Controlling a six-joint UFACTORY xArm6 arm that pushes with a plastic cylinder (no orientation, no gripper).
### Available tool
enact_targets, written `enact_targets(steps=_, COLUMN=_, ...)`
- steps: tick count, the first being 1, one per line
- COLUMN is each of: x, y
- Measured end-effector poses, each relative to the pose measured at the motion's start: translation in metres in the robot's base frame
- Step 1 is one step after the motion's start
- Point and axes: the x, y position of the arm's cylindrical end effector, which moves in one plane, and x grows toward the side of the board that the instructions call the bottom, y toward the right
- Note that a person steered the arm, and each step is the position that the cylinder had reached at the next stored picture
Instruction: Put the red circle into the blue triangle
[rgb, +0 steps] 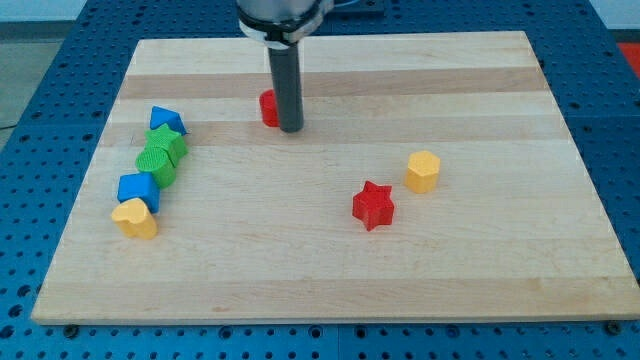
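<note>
Red circle block (268, 107) touches my tip (291, 129) on its left; you see bare wooden bench (400, 80) toward the blue triangle block (167, 121); no pincer here.

Bare board btwn red circle (268, 108) & blue triangle (167, 121).

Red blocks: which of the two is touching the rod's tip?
The red circle, just left of my tip; the red star sits apart, lower right.

No readable text, label, brand, number or sign shows anywhere: the pale wooden board (330, 260) and the small coloured blocks appear unmarked, though fine print may be too small to make out.
</note>
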Motion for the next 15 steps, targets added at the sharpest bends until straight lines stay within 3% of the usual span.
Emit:
enact_targets(steps=5, x=-0.072, y=-0.001)
enact_targets(steps=7, x=-0.059, y=-0.001)
enact_targets(steps=11, x=-0.074, y=-0.025)
enact_targets(steps=15, x=-0.043, y=-0.040)
